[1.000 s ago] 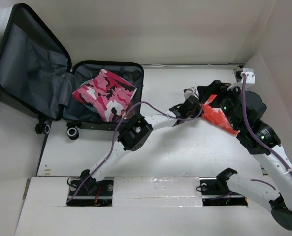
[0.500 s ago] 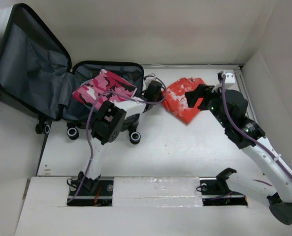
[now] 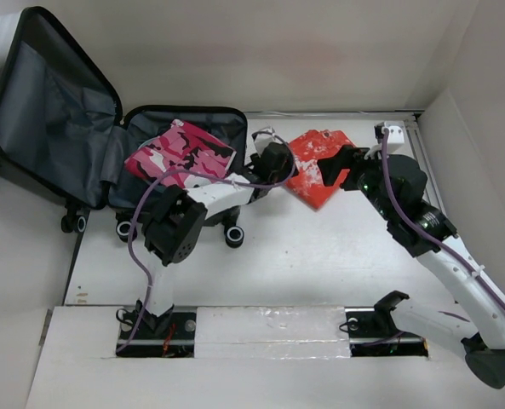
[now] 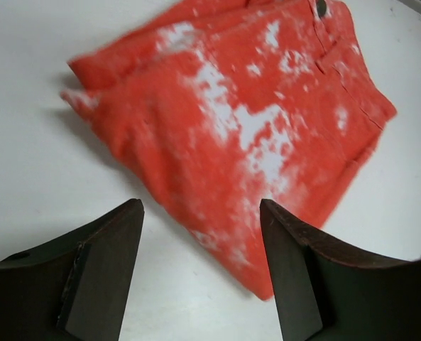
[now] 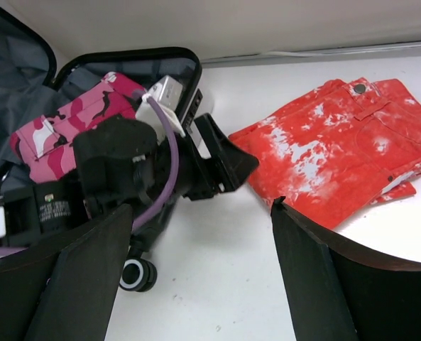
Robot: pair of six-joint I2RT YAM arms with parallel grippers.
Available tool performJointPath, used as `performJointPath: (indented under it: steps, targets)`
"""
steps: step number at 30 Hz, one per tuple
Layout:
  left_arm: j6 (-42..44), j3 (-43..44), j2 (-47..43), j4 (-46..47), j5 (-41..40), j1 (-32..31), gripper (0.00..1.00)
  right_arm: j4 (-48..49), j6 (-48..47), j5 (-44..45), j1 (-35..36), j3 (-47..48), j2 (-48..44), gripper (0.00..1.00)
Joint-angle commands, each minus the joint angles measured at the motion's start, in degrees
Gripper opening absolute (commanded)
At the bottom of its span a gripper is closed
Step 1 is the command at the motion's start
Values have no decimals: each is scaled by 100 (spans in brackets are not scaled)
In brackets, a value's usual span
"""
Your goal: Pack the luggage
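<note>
The luggage (image 3: 52, 106) lies open at the back left, its lid standing up and a pink camouflage garment (image 3: 184, 152) in its base. Red shorts with white blotches (image 3: 316, 145) lie flat on the table just right of it. My left gripper (image 3: 278, 164) is open at the shorts' left edge; in the left wrist view the shorts (image 4: 253, 121) lie ahead of its fingers (image 4: 118, 241), which hold nothing. My right gripper (image 3: 333, 168) hovers open over the shorts, and its wrist view shows the left gripper (image 5: 221, 160) beside the shorts (image 5: 338, 153).
The luggage's black wheels (image 3: 232, 237) stick out toward the arms along its near side. A white wall (image 3: 473, 153) closes the right side of the table. A white box with a cable (image 3: 394, 133) sits on my right arm's wrist.
The red shorts were carried left from the right side to beside the luggage. My left gripper has opened and let go of them. The right gripper stayed open.
</note>
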Motion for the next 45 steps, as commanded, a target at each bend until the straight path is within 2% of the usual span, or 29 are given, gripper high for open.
performJointPath:
  steps: [1,5,7,12,16,20,23,27,32,33,38,43,45]
  targets:
    - [-1099,-192,-222,-423,-364,-186,62,357,-16,-4,-33,-21,-115,84]
    - [-1866,150,104,-1012,-364,-247,60,304,-16,-4,-33,-126,-282,84]
    - [-2087,151,235,-1014,-364,-247,60,304,-16,-4,-33,-179,-335,84]
    - [-2703,-165,289,-349,-31,-247,62,181,-16,49,-33,-231,-502,84]
    - [-3212,-227,735,14,776,-37,62,181,-16,49,-33,-284,-607,84]
    - [-3337,-78,1018,67,1060,-36,62,181,-16,-4,-33,-284,-608,84]
    - [-3460,72,1193,120,1183,-36,58,181,-16,-4,-33,-284,-608,84]
    - [-3530,72,1247,252,1114,-36,56,234,-16,-109,-33,-337,-660,84]
    - [-3600,309,1413,252,955,-36,41,286,-16,-214,-33,-285,-713,84]
    - [-3600,309,1414,330,955,-36,25,286,-16,-215,-33,-284,-765,84]
    - [-3249,651,1624,383,1016,25,0,286,-16,-320,-33,-231,-898,84]
    - [-2373,705,1529,1067,1455,209,0,234,-16,-373,-33,-231,-1021,84]
    - [-1976,861,1406,1078,1745,271,0,181,-16,-373,-33,-179,-1021,84]
